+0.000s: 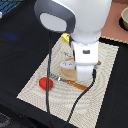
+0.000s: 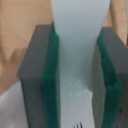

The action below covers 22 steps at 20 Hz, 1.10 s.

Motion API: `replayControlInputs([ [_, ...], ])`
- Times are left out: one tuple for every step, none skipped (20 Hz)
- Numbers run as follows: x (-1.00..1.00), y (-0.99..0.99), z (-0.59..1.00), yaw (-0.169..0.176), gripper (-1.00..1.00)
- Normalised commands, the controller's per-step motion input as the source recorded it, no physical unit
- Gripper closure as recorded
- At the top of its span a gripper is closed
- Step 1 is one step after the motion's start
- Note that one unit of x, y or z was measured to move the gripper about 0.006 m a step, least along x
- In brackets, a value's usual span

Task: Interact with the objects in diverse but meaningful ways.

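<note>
gripping a white elongated fish-like piece [image 2: 80,65] between green-padded fingers [image 2: 50,75], the gripper [image 2: 80,95] is closed on it over the round tan plate [image 1: 67,70]. a red tomato-like ball [image 1: 46,83] sits on the beige woven mat [image 1: 100,95].

No words, numbers, brand names or signs can be read in either view. The yellow packet [image 1: 65,38] near the mat's far edge is mostly hidden behind the arm, and any mark on it is too blurred to make out. In the wrist view, a few small dark strokes on the white piece [image 2: 77,75] are too faint to read as letters.
</note>
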Motion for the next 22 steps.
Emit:
replayControlInputs([
  [0.00, 0.25, -0.33, 0.004, 1.00],
  [0.00, 0.24, -0.29, 0.006, 1.00],
  [-0.04, 0.17, -0.29, 0.003, 1.00],
  [-0.03, 0.13, -0.17, 0.000, 1.00],
  [-0.02, 0.13, -0.17, 0.000, 1.00],
  [-0.03, 0.10, -0.17, 0.000, 1.00],
  [-0.08, 0.05, -0.15, 0.000, 1.00],
  [-0.08, 0.01, -0.11, 0.003, 1.00],
  [-0.07, 0.02, -0.04, 0.000, 1.00],
  [-0.10, 0.00, 0.00, 0.000, 1.00],
  [-0.15, 0.00, 0.18, 0.000, -1.00],
  [-0.13, 0.00, 0.64, 0.000, -1.00],
  [-0.13, 0.00, 0.74, 0.000, -1.00],
  [-0.08, 0.00, 0.81, 0.000, -1.00],
  [-0.07, 0.00, 0.79, 0.000, -1.00],
  [-0.11, 0.00, 0.72, 0.000, -1.00],
  [-0.10, 0.03, 0.63, 0.000, -1.00],
  [-0.07, 0.04, 0.56, 0.000, -1.00],
  [-0.10, 0.03, 0.50, 0.000, -1.00],
  [-0.15, 0.02, 0.47, 0.000, -1.00],
  [-0.17, 0.01, 0.42, 0.000, -1.00],
  [-0.21, 0.00, 0.41, 0.000, -1.00],
])
